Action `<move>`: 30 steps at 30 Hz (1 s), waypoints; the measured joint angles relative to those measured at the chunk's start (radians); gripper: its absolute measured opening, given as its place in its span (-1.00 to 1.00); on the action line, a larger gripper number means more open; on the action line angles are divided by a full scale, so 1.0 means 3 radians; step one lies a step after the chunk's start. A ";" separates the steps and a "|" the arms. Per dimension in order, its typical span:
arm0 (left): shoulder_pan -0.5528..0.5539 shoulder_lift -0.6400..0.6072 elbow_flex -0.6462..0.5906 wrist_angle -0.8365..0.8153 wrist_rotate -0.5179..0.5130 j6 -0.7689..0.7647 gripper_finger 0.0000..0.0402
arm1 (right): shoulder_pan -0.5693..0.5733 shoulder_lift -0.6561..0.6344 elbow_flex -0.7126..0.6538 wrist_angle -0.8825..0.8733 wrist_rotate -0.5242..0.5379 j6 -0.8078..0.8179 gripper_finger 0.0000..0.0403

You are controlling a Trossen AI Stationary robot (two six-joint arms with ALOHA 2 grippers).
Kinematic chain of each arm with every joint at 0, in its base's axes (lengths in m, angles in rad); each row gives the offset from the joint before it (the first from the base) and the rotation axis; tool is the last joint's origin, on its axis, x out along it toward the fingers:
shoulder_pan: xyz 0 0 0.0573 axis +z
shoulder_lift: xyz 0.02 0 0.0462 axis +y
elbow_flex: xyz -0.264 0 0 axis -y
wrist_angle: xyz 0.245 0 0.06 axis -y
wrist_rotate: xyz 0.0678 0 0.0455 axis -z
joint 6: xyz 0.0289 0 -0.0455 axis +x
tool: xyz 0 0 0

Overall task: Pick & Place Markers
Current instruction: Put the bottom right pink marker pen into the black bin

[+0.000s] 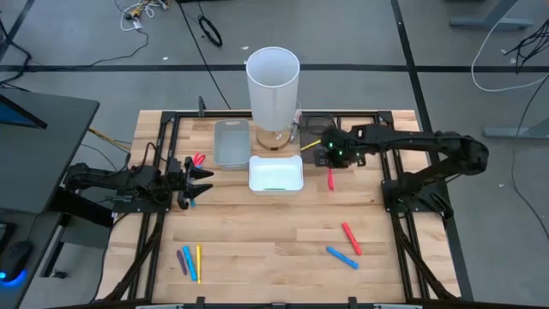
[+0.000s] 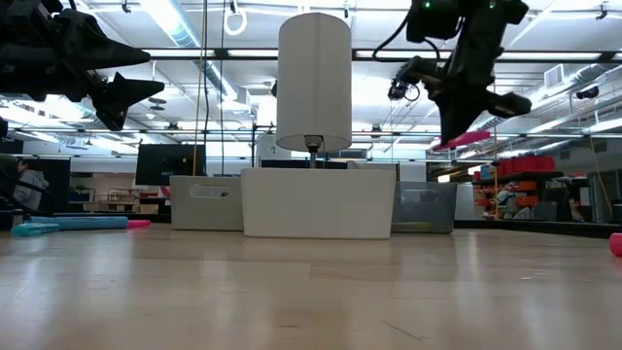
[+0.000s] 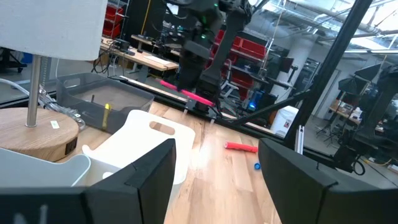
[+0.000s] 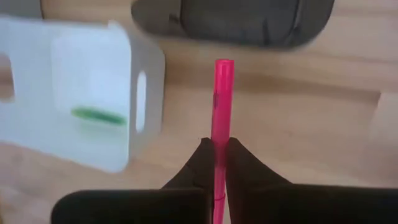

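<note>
From above I see my right hand [image 1: 329,154] near the far edge of the table [image 1: 257,249], just beside the white tray [image 1: 275,174]. It is closed on a pink marker [image 4: 221,118]; the right wrist camera shows this grip clearly. The level camera shows the marker [image 2: 470,139] is held high above the table. A green marker [image 4: 97,116] lies inside the white tray. My left hand [image 1: 199,181] waits at the left side with fingers apart, holding nothing. Near it lie red and blue markers [image 1: 196,160]. More markers [image 1: 190,261] lie near the front edge, and two [image 1: 346,246] at the front right.
</note>
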 joint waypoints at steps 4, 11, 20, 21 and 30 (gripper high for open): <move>-0.0001 -0.0001 -0.0001 0.0000 0.0000 0.0000 0.16 | -0.0276 0.0001 0.0000 0.0106 0.0000 -0.0099 -0.96; 0.0001 0.0000 0.0000 0.0000 0.0000 0.0000 0.16 | -0.0708 0.0072 0.0007 0.0312 0.0001 -0.0267 -0.96; 0.0001 0.0000 -0.0001 0.0000 0.0000 0.0000 0.17 | -0.1148 0.0504 0.0469 0.0345 -0.0032 -0.0705 -0.96; 0.0000 -0.0001 0.0000 0.0000 0.0000 0.0000 0.16 | -0.1194 0.0552 0.0536 0.0339 -0.0058 -0.0753 -0.96; 0.0000 -0.0001 0.0000 0.0000 0.0000 0.0000 0.16 | -0.1457 0.1020 0.1109 0.0268 -0.0187 -0.1000 -0.96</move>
